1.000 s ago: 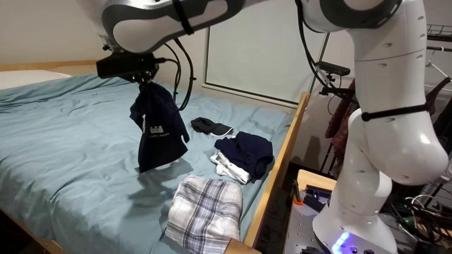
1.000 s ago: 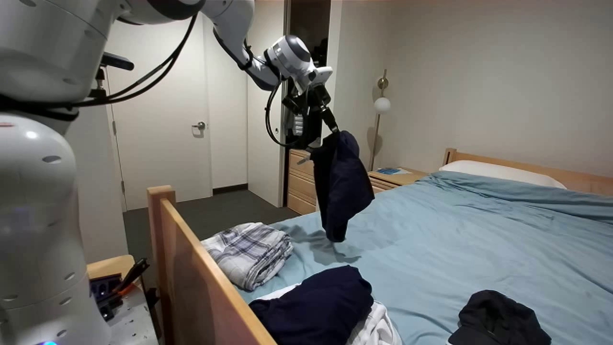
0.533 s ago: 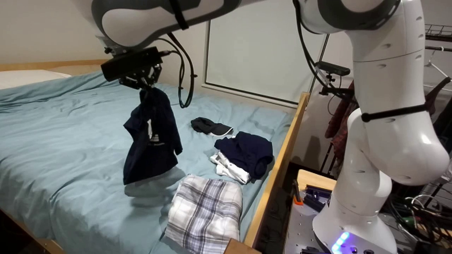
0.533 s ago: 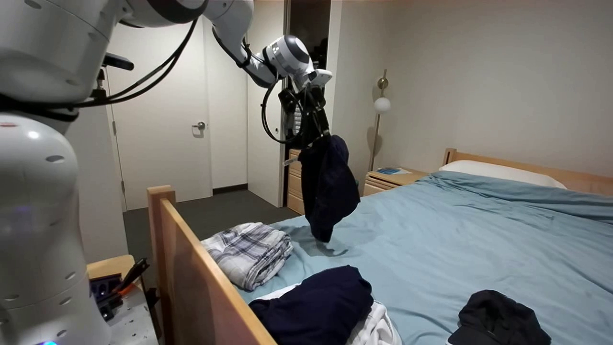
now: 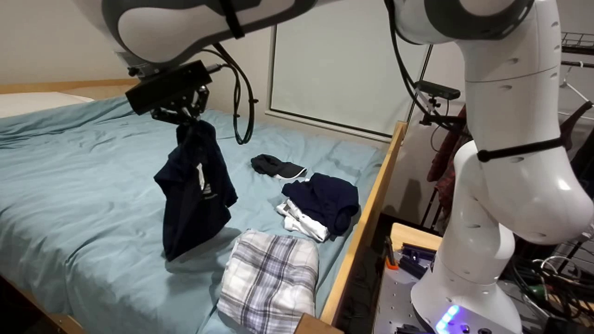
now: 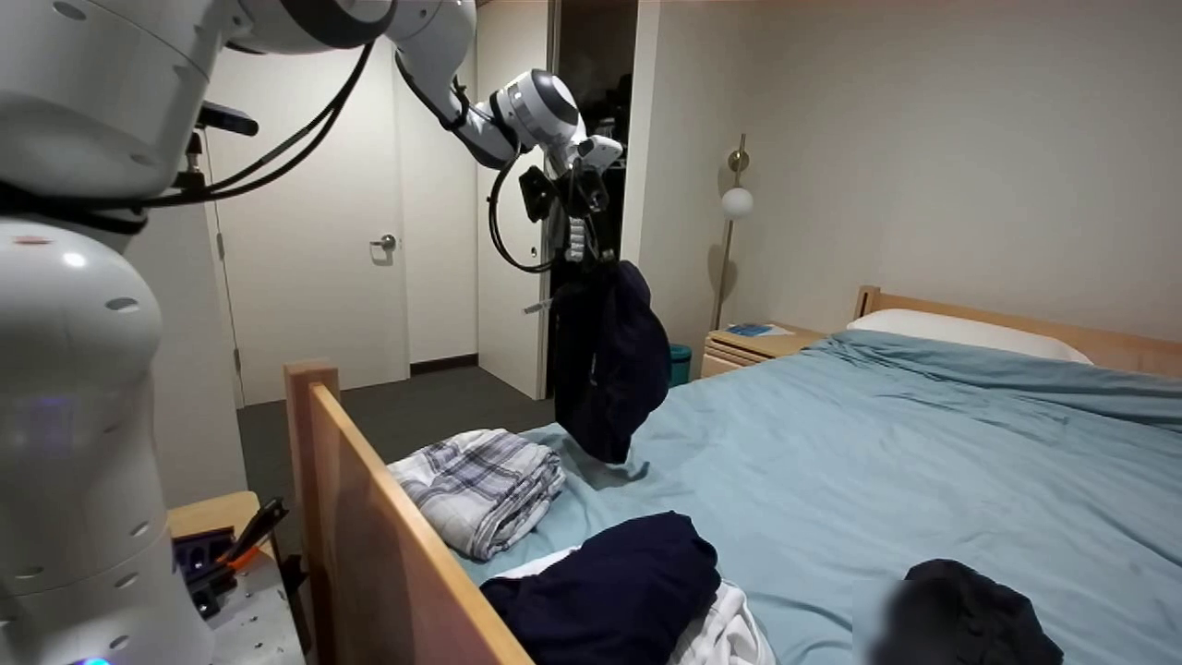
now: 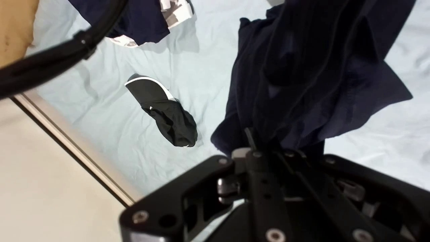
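1. Well, here's the gripper (image 5: 189,121), jaws clamped tight on the bunched upper end of a navy garment (image 5: 192,204) with a white print!
2. It's a top-end hold: that gathered bit sits between the fingers (image 7: 260,174), and all the rest drops straight down below them.
3. Garment and gripper hang over the bed (image 5: 102,195), toward its long edge on the side of the door (image 6: 309,231); the lowest fold comes close to the bed, and whether it brushes, you can't tell from here.
4. In the wrist view, dark folds fan out just beyond the fingertips.
5. Down at the corner where that long edge meets the footboard (image 6: 397,526), a folded plaid cloth (image 5: 271,278) lies near the hanging garment, apart from it.
6. Along the footboard edge, a second navy garment (image 5: 327,197) lies atop a white garment (image 5: 304,225).
7. And over toward the wall-side edge, well apart from the gripper, there's a black cap (image 7: 171,117), brim edged in white!
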Tool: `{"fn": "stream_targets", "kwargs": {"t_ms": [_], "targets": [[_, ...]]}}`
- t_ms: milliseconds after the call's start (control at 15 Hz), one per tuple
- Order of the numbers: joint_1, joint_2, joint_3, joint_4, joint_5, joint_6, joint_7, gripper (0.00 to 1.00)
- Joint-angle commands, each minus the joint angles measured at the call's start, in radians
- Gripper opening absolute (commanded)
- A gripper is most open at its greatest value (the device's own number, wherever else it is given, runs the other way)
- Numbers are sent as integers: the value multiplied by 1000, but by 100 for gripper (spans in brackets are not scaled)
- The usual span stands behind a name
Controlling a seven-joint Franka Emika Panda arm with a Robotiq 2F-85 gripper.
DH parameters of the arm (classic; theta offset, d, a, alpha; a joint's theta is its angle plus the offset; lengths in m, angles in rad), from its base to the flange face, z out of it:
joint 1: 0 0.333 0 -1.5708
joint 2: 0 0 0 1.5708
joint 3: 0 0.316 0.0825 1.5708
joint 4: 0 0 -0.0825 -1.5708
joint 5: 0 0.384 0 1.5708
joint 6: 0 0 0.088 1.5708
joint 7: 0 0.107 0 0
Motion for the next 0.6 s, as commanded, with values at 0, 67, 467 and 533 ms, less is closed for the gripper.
{"fn": "stream_targets", "kwargs": {"t_ms": [0,67,467,533], "targets": [[-16,19,-25,44,49,-25,-46,1],[-17,17,-32,41,58,-34,-39,1],[-20,1,-45,-7,105,-34,-36,1],[-18,2,-47,-10,117,-40,-38,1]]}}
